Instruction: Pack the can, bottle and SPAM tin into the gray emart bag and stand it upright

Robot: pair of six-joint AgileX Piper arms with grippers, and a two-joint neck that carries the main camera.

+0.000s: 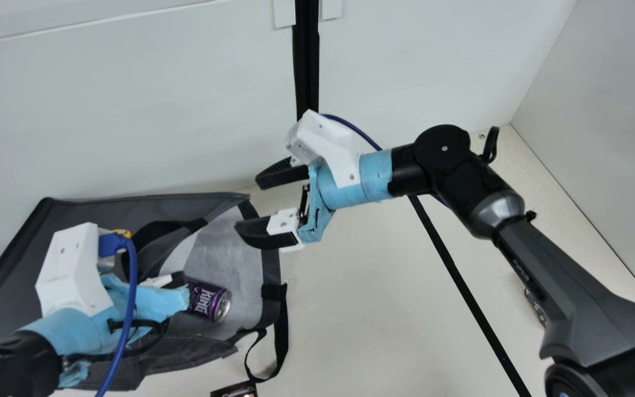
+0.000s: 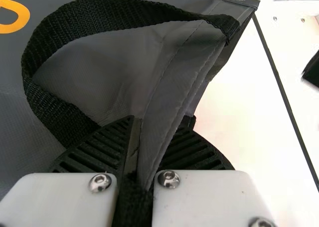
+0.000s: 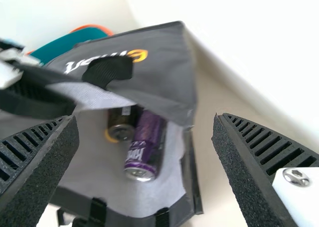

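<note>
"What sort of place is this?"
"Seemingly a robotics lab: white panels (image 1: 130, 116) back a cream table (image 1: 350, 309), and a jointed arm (image 1: 20, 361) carries a white camera housing (image 1: 72, 270) with blue cable (image 1: 131, 286)."

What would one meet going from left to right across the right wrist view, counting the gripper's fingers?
One finger of the right gripper, the dark cylinder, the purple can, the other finger.
</note>
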